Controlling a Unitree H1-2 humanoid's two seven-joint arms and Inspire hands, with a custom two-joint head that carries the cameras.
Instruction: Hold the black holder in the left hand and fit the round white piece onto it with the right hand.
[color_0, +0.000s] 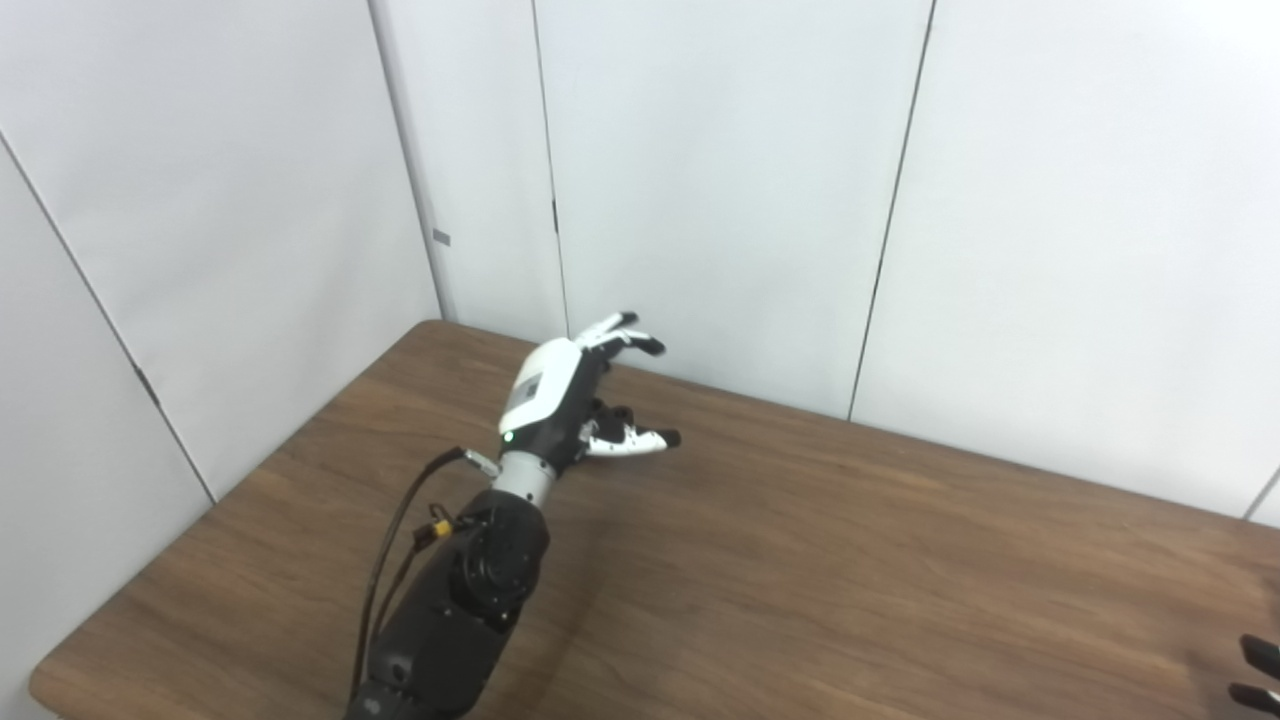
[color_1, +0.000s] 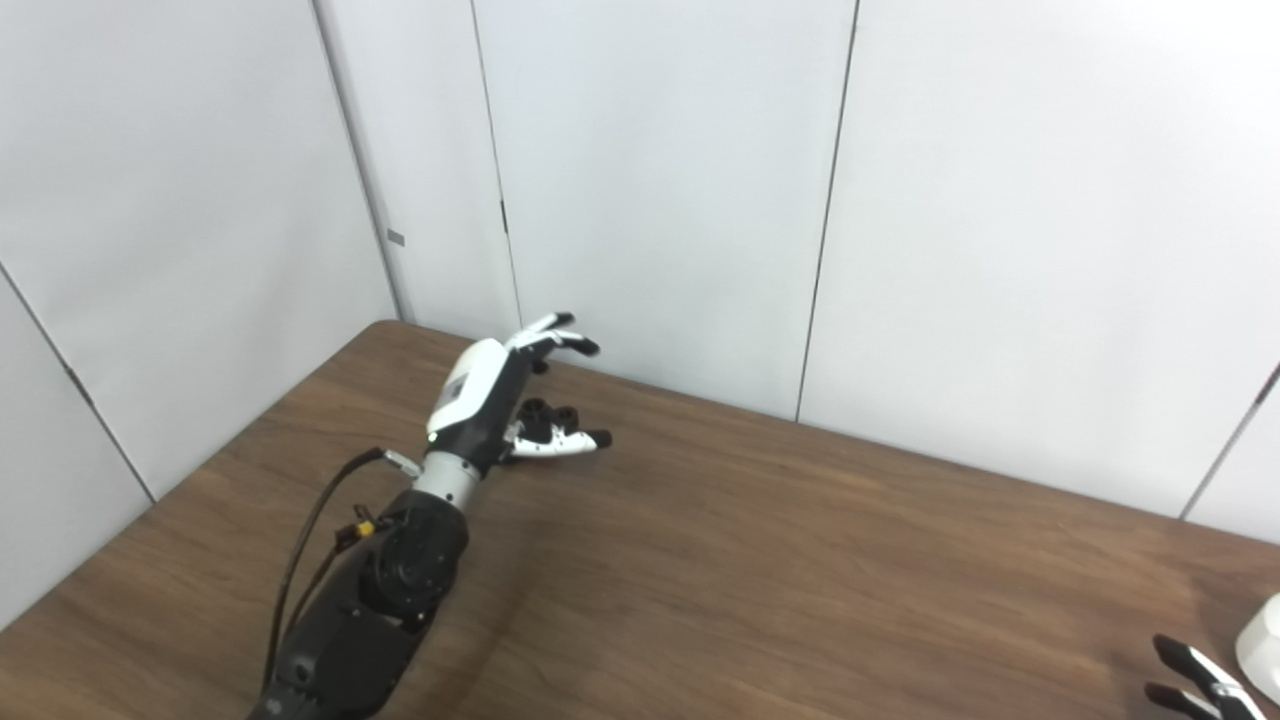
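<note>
The black holder (color_1: 545, 415) is a small dark part with round bumps, lying on the brown table (color_1: 800, 560) at the back left near the wall. My left hand (color_1: 520, 395) is open around it: the fingers (color_1: 555, 335) stretch above it and the thumb (color_1: 565, 440) lies just in front. Whether the hand touches the holder is unclear. The round white piece (color_1: 1262, 645) shows only partly at the right edge. Of my right hand (color_1: 1190, 680), only stretched, parted fingertips show at the bottom right, just left of the white piece. They also show in the left eye view (color_0: 1255, 670).
White wall panels (color_0: 720, 200) stand close behind the table's far edge and along its left side. The left forearm (color_0: 460, 600) with a loose black cable (color_0: 390, 540) crosses the table's front left part. The table's left corner (color_0: 45, 680) is near.
</note>
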